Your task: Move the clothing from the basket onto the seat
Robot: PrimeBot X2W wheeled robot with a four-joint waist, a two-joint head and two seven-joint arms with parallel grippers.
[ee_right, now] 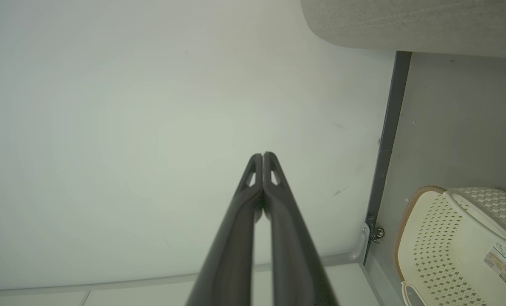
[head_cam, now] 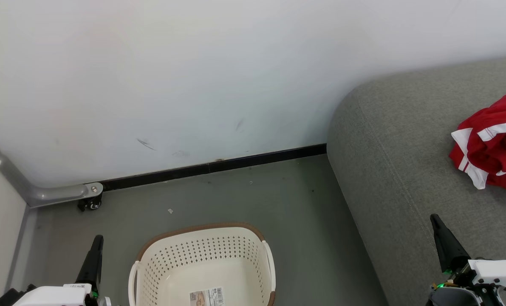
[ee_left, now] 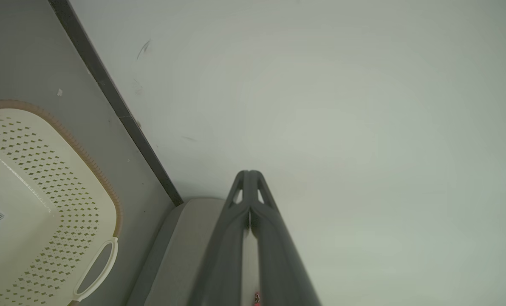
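The cream basket [head_cam: 202,259] with a brown rim stands on the floor at the bottom centre, with a barcode sticker on its bare bottom. It appears again in the left wrist view [ee_left: 44,191] and the right wrist view [ee_right: 452,242]. Red clothing [head_cam: 493,144] with white stripes lies crumpled on the grey seat [head_cam: 397,170] at the far right. My left gripper [head_cam: 96,242] is shut and holds nothing, left of the basket; its fingers [ee_left: 249,176] meet at the tips. My right gripper [head_cam: 436,221] is shut with nothing in it, over the seat's front part; its tips [ee_right: 262,156] touch.
A white wall with a black baseboard [head_cam: 210,168] runs behind the basket. A grey metal leg with a small caster [head_cam: 91,199] stands at the left by a pale panel. Grey floor [head_cam: 278,204] lies between basket, wall and seat.
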